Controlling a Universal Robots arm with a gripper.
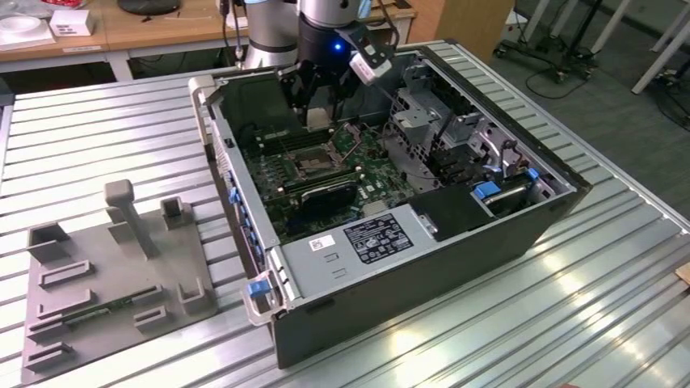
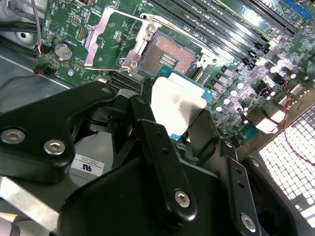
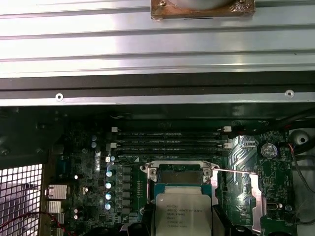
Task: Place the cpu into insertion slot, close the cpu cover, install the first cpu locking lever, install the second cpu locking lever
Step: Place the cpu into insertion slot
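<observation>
In the first wrist view the cpu (image 3: 182, 211) is cut off at the picture's edge, and in the second wrist view the black fingers (image 2: 152, 137) hide two of its sides. The gripper (image 2: 174, 115) is clamped about half open on the cpu. It holds the chip inside the computer case (image 1: 431, 267), over the board and just beside the bare insertion slot (image 2: 170, 54), not seated. The cpu cover (image 2: 106, 39) lies flipped open next to the slot.
</observation>
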